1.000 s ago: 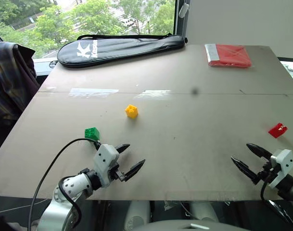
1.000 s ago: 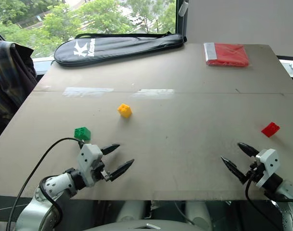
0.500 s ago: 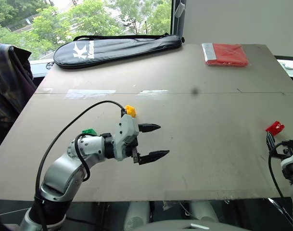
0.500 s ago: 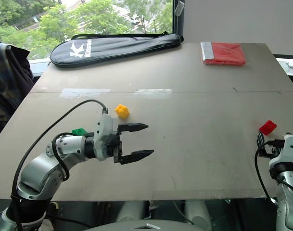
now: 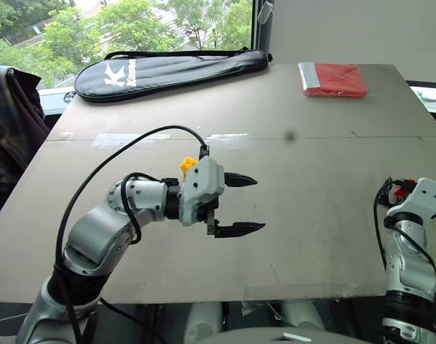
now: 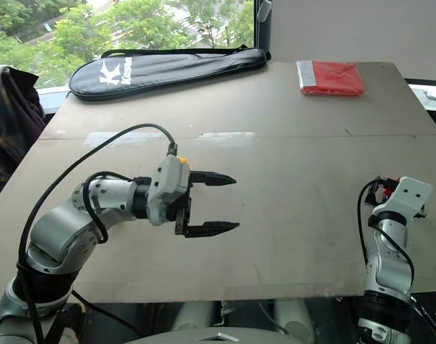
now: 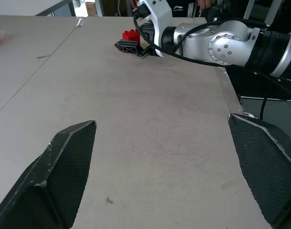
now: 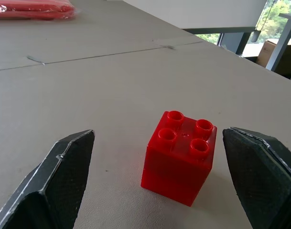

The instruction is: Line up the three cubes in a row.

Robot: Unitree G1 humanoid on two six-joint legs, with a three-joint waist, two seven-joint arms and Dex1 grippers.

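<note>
Cube count visible: 2. Yellow cube (image 5: 187,165) is sitting mid-table, partly hidden behind the left gripper (image 5: 240,203). Red cube (image 8: 179,157) is standing upright, studs up, nr the table's right edge, between the right gripper (image 8: 157,179) fingers but not touching either one.

Grippers: 2. Left gripper is hovering over table centre, pointing right, fingers wide apart, holding nothing. Right gripper fingers are standing spread either side of the red cube, w/ gaps on both sides.

Other items: 1 black racket bag (image 5: 171,69) is lying along the far edge; 1 red cloth packet (image 5: 332,79) is lying at the far right corner. No containers.

Open room: table (image 5: 311,165) surface is lying bare between the grippers.
</note>
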